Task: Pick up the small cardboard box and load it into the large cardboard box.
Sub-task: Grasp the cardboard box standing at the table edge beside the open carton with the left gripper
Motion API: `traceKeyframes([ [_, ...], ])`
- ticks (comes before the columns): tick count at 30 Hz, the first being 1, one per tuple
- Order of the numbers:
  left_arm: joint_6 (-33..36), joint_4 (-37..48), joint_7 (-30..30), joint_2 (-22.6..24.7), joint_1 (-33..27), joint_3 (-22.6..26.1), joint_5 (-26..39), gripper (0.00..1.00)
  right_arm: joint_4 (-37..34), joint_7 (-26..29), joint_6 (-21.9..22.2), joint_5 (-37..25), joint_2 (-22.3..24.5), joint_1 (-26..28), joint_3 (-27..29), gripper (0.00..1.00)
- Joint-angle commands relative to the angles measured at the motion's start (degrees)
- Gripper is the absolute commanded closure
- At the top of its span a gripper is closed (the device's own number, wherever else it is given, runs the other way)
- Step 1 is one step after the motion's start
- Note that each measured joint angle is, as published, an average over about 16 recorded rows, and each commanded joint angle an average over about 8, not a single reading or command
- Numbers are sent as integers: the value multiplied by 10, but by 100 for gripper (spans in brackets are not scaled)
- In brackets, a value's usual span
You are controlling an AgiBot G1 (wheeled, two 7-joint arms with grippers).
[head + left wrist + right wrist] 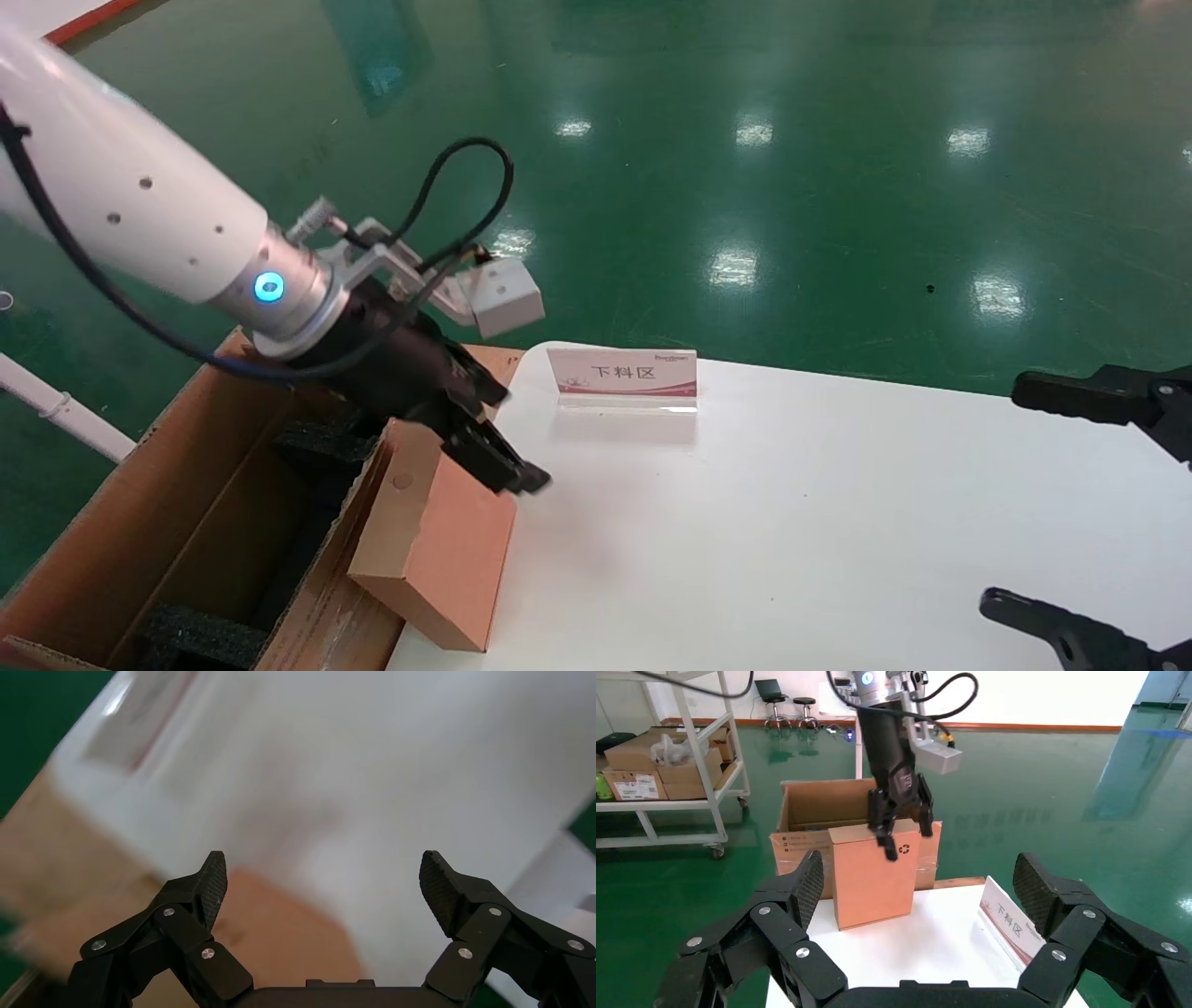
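Small box stands on edge at the worktop's left end, left claw at its top.

Carton (140, 522) beside worktop (838, 522); box (438, 550) upright, leaning against it; open left claw (494, 457) beside its top; right claw (919, 881), open, sits far off.

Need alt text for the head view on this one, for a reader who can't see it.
The left gripper, fingers spread, sits at the top edge of the small cardboard box, which stands on the white table at its left edge, beside the open large cardboard box with black foam inside. A sign stands at the table's far edge; the right gripper is open at the right.
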Motion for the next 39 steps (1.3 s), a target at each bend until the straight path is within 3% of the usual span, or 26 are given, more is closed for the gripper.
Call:
traceKeyframes([
  [1, 1, 0, -45, 7, -39, 50, 22, 0, 0, 0, 0, 0, 0, 0, 0, 0],
  [9, -3, -2, -156, 36, -154, 209, 3, 0, 0, 0, 0, 0, 0, 0, 0, 0],
  [17, -13, -3, -222, 56, -207, 312, -43, 0, 0, 0, 0, 1, 0, 0, -1, 0],
  [27, -27, -3, -273, 56, -221, 374, -63, 0, 0, -1, 1, 1, 0, 0, -1, 0],
  [39, -46, -3, -284, 47, -210, 402, -76, 0, 0, -1, 1, 1, 1, 0, -2, 0],
])
